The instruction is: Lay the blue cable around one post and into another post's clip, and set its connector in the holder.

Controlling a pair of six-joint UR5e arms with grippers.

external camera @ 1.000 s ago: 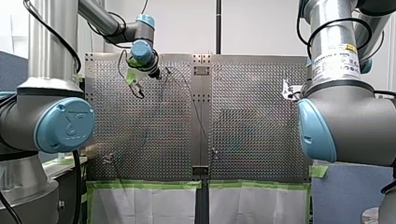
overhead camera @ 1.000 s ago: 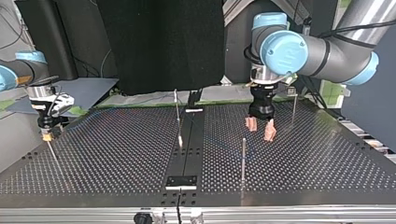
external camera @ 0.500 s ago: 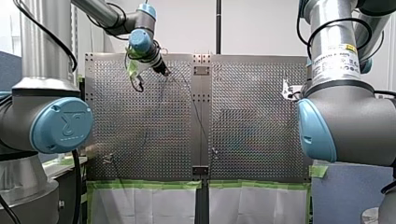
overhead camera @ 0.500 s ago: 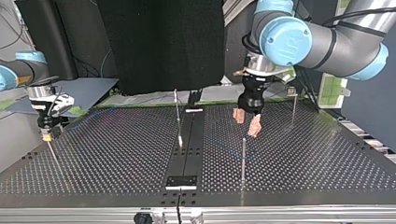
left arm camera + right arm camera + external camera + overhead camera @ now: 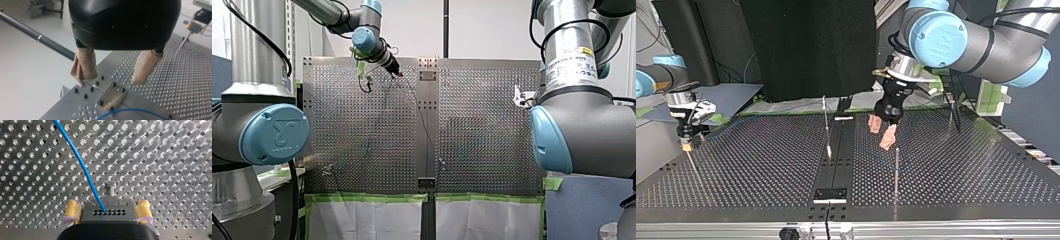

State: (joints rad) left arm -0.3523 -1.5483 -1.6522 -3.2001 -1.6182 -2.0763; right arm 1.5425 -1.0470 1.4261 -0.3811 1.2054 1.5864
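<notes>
The thin blue cable [image 5: 82, 167] bends over the shiny metal table full of small holes [image 5: 175, 157] and goes into a small dark grey connector block with rows of tiny holes [image 5: 110, 210]. My right gripper [image 5: 107, 205] is clamped on that block, with one yellow pad [image 5: 72, 211] on each side of it. A short round metal post [image 5: 110, 190] stands just ahead of the block. In the top view this gripper [image 5: 686, 144] sits low by the table's left edge, toward the back corner. In the left wrist view another bit of the blue cable [image 5: 130, 110] runs just beside a small flat metal plate with black screws [image 5: 111, 96], close to the table's edge. My left gripper [image 5: 108, 82] is black and hangs above that plate, not touching it. Its two beige pads [image 5: 85, 65] are apart and nothing is between them. In the top view it [image 5: 881, 137] hangs tilted high over the table, just to the right of the dark middle strip [image 5: 836, 165]. A tall thin metal post [image 5: 896, 170] stands near it, closer to the front edge. A second thin post [image 5: 825, 125] stands on the other side of the strip, and a third one [image 5: 950, 119] stands toward the back right corner
</notes>
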